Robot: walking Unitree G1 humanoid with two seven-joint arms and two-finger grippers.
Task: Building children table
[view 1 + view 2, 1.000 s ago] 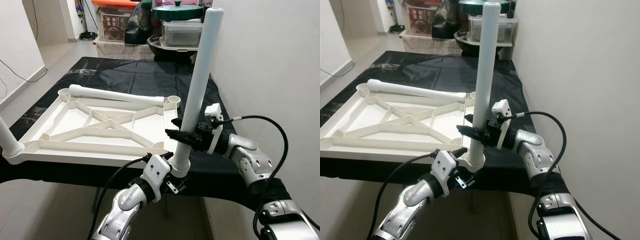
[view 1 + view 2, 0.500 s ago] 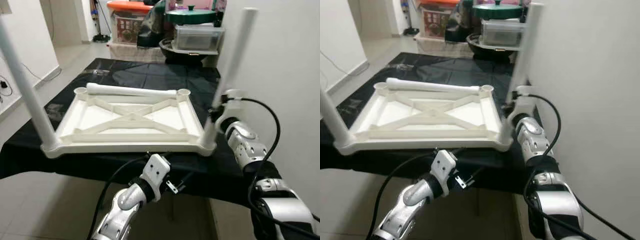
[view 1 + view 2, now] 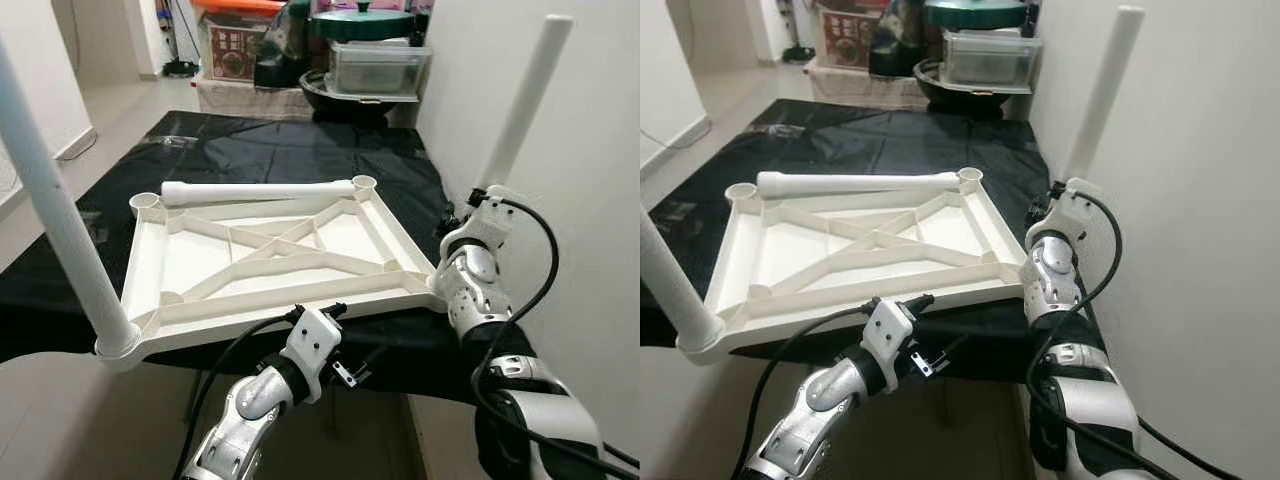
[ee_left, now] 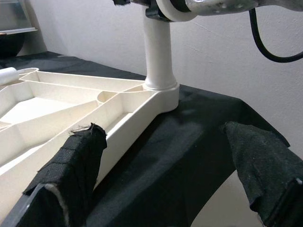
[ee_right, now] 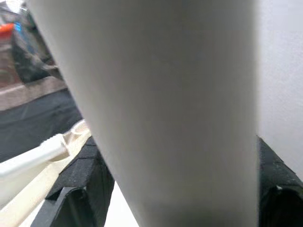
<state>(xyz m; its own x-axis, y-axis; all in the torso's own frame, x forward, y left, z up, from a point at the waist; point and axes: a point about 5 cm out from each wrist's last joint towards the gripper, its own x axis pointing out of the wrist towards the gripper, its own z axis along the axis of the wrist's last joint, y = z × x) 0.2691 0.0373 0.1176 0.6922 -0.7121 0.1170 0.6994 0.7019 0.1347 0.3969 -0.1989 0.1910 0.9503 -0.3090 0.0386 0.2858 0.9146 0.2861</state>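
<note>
I see the white plastic tabletop (image 3: 270, 262) lying upside down on the black-covered table, its cross-braced ribs facing up. One white leg (image 3: 60, 215) stands in the near left corner socket and another leg (image 3: 520, 100) rises at the near right corner, tilted right. A third leg (image 3: 258, 190) lies loose along the far edge.

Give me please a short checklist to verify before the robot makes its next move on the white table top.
1. Right gripper around the right leg: ok, a black finger on each side of it.
2. Right leg seated in its corner socket: ok, it stands in the collar.
3. Left leg mounted: ok, upright in its near corner.
4. Loose leg within reach: ok, lying across the table top at the far edge.
5. Left gripper free: ok, open, holding nothing.
6. Far sockets empty: ok.
</note>
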